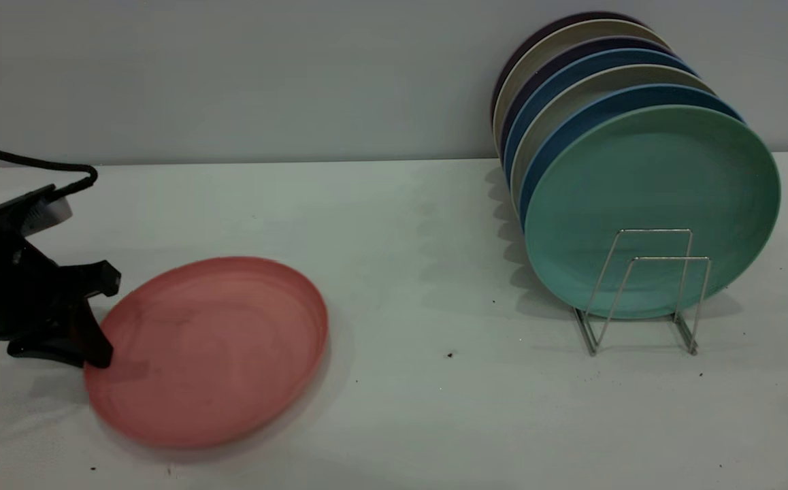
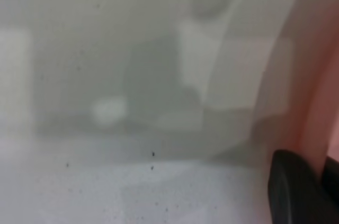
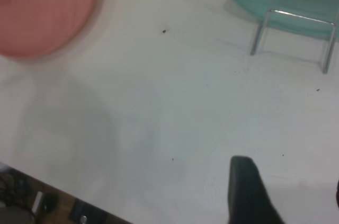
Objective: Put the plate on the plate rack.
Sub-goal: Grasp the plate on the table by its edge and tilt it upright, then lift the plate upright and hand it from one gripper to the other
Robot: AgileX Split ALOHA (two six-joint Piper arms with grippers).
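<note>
Left jaws (image 1: 98, 320) pinch one plate (image 1: 207, 350) (seven racked) (image 1: 646, 289)

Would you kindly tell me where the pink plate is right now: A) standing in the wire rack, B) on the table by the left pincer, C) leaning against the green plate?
B: the pink plate is on the table, its edge at the left pincer, far from the plate rack.

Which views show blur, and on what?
Exterior: the plate smears at its edges beside the left gripper; the plate rack stays sharp. Left wrist: nearly all soft. Right wrist: pink plate rim blurred, rack legs fairly crisp.
</note>
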